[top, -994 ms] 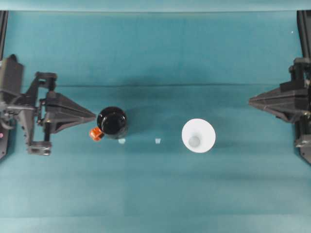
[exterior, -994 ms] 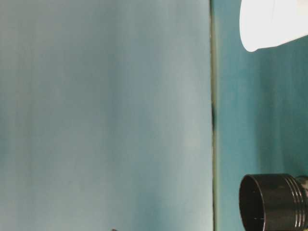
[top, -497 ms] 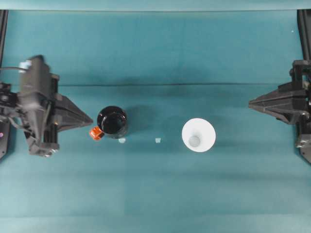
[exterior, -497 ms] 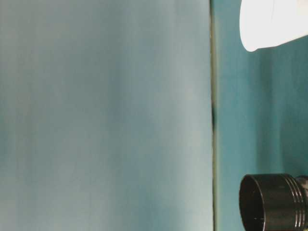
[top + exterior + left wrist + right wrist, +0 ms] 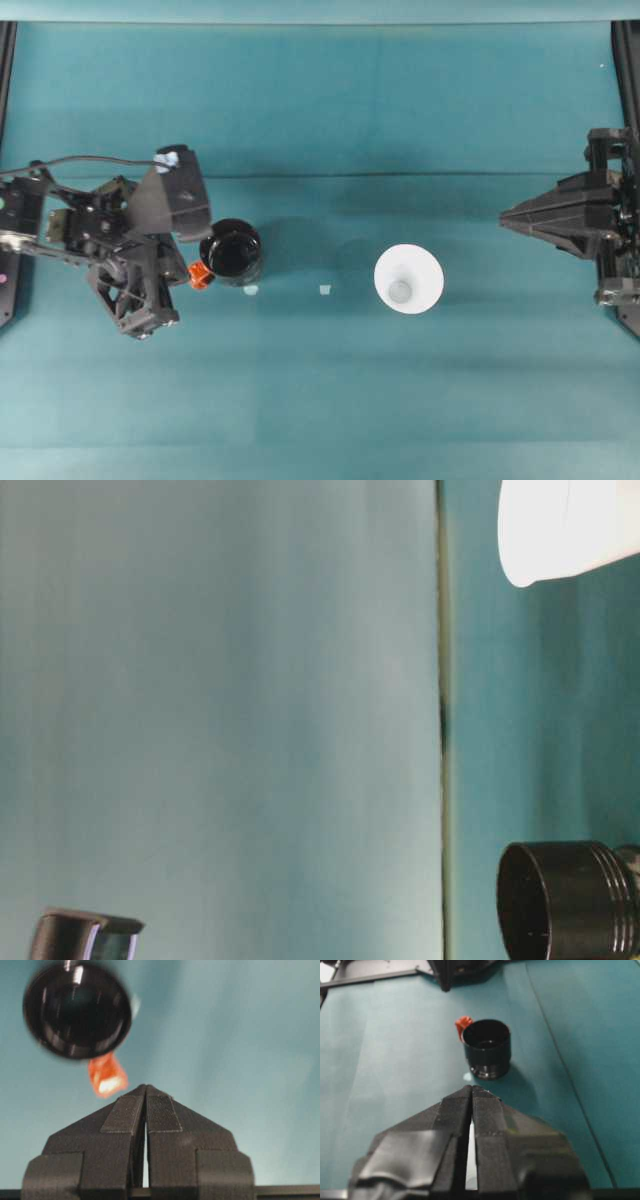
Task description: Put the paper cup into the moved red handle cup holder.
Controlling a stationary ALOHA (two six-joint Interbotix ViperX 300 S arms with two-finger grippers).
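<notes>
The white paper cup [image 5: 408, 279] stands upright, mouth up, right of the table's middle; its side shows in the table-level view [image 5: 565, 530]. The glossy black red handle cup holder [image 5: 231, 251] stands left of centre, its orange-red handle [image 5: 198, 275] pointing toward the left arm. My left gripper [image 5: 145, 1088] is shut and empty, hovering tilted down just short of the handle [image 5: 106, 1076], with the holder [image 5: 77, 1010] beyond it. My right gripper [image 5: 503, 213] is shut and empty at the far right, well away from the cup, pointing at the holder [image 5: 487, 1047].
Two small pale marks [image 5: 250, 290] [image 5: 324, 289] lie on the teal cloth between holder and cup. A fold line [image 5: 330, 176] crosses the cloth. Black frame rails [image 5: 625, 60] run along both side edges. A raised part of the left arm [image 5: 85, 935] shows in the table-level view.
The left arm has swung toward the holder, tipping its gripper down near the orange handle. The right gripper has edged slightly left. Cup and holder have not moved.
</notes>
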